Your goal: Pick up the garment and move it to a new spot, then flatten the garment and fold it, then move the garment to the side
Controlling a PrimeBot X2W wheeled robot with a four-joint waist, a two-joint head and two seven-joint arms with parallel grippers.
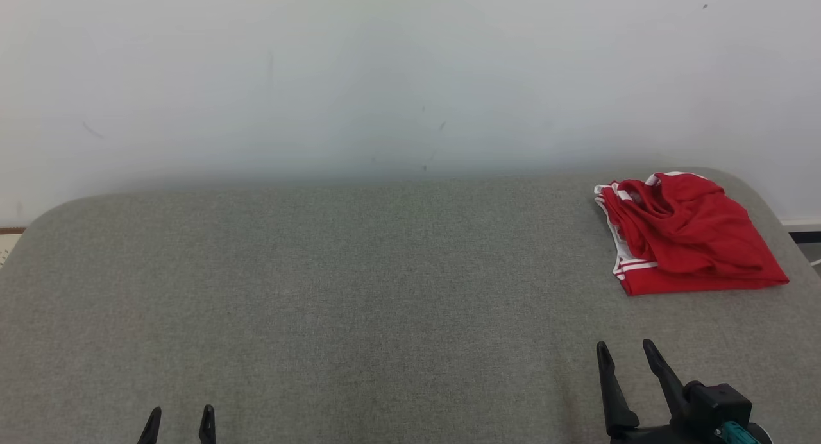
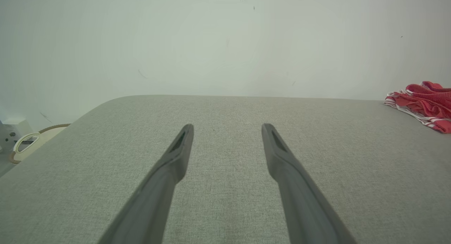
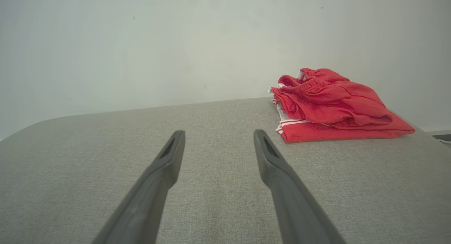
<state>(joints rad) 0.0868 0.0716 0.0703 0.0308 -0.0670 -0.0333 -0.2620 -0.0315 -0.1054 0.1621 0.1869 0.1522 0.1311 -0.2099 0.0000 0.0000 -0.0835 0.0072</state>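
Observation:
The garment (image 1: 686,235) is red with white stripes along its edge, lying bunched in a loose folded heap at the far right of the grey cloth-covered table (image 1: 359,290). In the right wrist view the garment (image 3: 334,106) lies ahead and to the right of my fingers; in the left wrist view the garment (image 2: 424,104) shows at the right edge. My right gripper (image 1: 625,354) is open near the front right, short of the garment, nothing between its fingers. At the front left my left gripper (image 1: 181,415) is open and empty, far from the garment.
A pale wall (image 1: 385,78) rises right behind the table's far edge. The table's corners are rounded. Off the table's left side, a coiled cable (image 2: 26,140) lies on a pale, brown-rimmed surface.

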